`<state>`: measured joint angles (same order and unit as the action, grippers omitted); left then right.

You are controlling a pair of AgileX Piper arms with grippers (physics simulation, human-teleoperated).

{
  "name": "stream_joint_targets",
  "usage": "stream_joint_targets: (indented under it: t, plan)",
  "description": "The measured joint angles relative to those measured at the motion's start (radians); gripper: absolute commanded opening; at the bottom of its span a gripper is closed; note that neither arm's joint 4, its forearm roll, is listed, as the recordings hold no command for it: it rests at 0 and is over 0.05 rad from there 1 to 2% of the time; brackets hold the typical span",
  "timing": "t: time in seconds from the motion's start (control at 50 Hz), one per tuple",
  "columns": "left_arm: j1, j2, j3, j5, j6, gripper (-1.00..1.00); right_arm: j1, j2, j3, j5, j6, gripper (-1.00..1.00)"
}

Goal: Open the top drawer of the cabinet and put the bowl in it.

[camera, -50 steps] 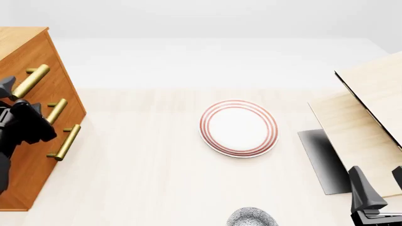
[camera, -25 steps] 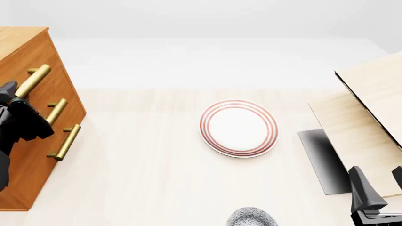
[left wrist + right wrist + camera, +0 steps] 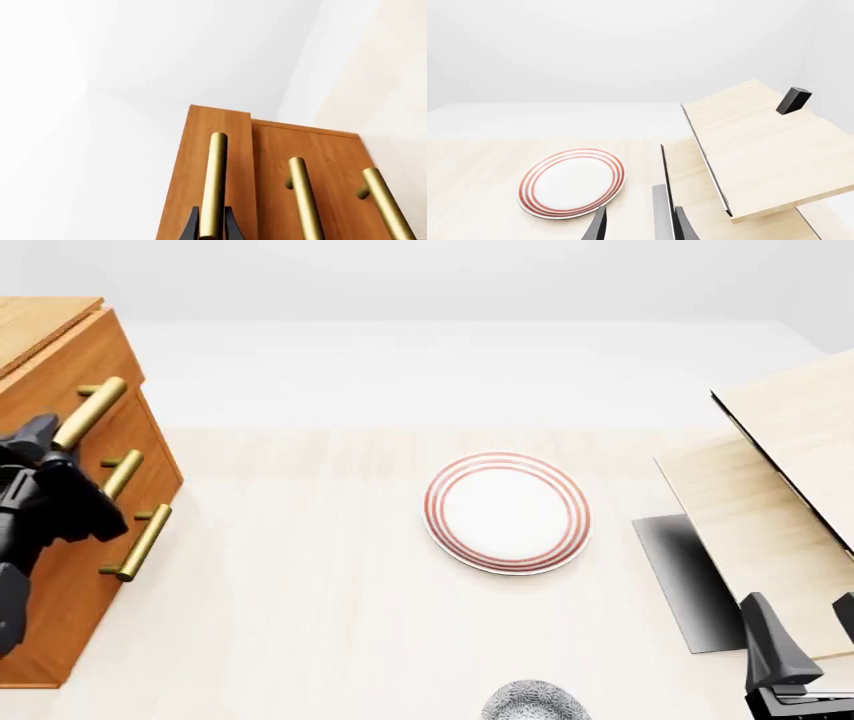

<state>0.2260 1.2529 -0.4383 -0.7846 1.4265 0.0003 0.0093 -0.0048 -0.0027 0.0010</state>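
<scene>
We see the left gripper clamped on the top drawer handle; the drawer now juts slightly from the cabinet. The right gripper stays parted; the bowl sits at the table's near edge.

Left tool clamped — right tool parted, idle

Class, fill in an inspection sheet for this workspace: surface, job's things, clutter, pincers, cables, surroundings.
Surface: pale wood table.
Job's things: cabinet at far left, its top drawer slightly pulled out; speckled bowl at near edge, half out of frame.
Clutter: red-ringed plate mid-table; slanted light-wood structure at right.
Pincers: left pincer fingers either side of the top handle; right pincer open, holding nothing.
Cables: nothing seen.
Surroundings: plain white walls.
</scene>
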Motion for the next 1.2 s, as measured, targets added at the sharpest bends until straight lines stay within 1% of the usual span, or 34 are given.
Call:
stream_joint_targets:
  t: [0.16, 0.62, 0.9, 1.2]
  plan:
    - [-0.019, -0.007, 0.004, 0.003, 0.003, -1.0, 0.0, 0.0, 0.0, 0.0, 0.0, 1.0]
    - [-0.084, -0.045, 0.005, 0.06, 0.015, -1.0, 0.0, 0.0, 0.0, 0.0, 0.0, 1.0]
    - [-0.126, -0.059, 0.012, 0.07, 0.023, -1.0, 0.0, 0.0, 0.0, 0.0, 0.0, 1.0]
    - [-0.166, -0.064, 0.023, 0.056, 0.028, -1.0, 0.0, 0.0, 0.0, 0.0, 0.0, 1.0]
